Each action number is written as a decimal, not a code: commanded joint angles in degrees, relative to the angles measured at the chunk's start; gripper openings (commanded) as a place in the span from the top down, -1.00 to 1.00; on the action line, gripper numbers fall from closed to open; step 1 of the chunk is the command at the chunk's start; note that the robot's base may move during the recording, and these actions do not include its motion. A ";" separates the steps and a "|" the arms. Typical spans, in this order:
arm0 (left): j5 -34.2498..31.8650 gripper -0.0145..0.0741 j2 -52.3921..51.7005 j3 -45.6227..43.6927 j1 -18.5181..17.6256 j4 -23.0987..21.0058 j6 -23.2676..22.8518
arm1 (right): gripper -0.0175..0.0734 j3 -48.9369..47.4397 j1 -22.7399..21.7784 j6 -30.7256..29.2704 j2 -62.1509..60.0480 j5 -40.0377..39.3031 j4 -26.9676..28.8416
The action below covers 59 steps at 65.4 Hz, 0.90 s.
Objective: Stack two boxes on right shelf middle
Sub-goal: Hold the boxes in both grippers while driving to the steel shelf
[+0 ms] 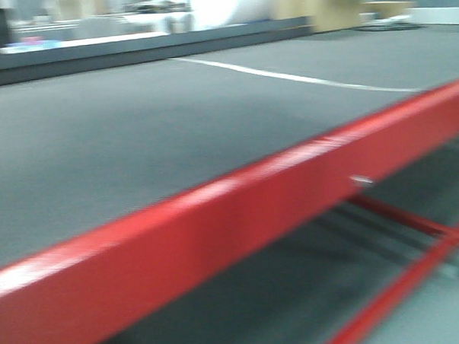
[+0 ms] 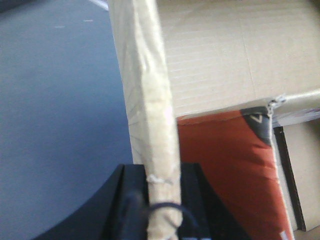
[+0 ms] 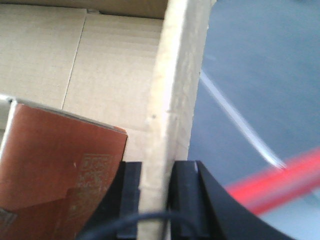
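Left wrist-mounted cam first: the left pincer (image 2: 161, 176) was clamped on the upright side wall of a cardboard box (image 2: 220, 60), with the wall's yellowish taped top edge running straight out from between its black fingers (image 2: 125, 184). Right of the pincer was the inside of the box, pale corrugated board with a crease across it, and an orange-red packet (image 2: 225, 170) sat in there just beside the pincer. Left of the pincer was the grey bench top. Right wrist-mounted cam was basically the mirror of that: the right pincer (image 3: 157, 170) was squeezed onto a cardboard wall as well, board pinched tight between both fingers. The box interior was on the left of this pincer, holding a brown-orange pack (image 3: 55, 165) with a square printed code on it, close beside the pincer. Off to the pincer's right was more grey bench top with a white line (image 3: 235, 114) across it and a blurry red bar (image 3: 280, 180). Honestly couldn't tell whether both pincers had the same box or not. Exterior front-facing cam was all motion blur, and what it caught was the red bench rail (image 1: 217, 233) cutting diagonally across, a grey surface (image 1: 136, 130) with a white stripe (image 1: 286, 76) beyond it, and thinner red struts (image 1: 403, 216) underneath on the right.
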 commanded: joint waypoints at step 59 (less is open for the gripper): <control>-2.04 0.92 -0.79 -0.55 0.06 1.02 0.18 | 0.95 -0.69 -0.61 -0.32 -0.47 -3.28 -3.02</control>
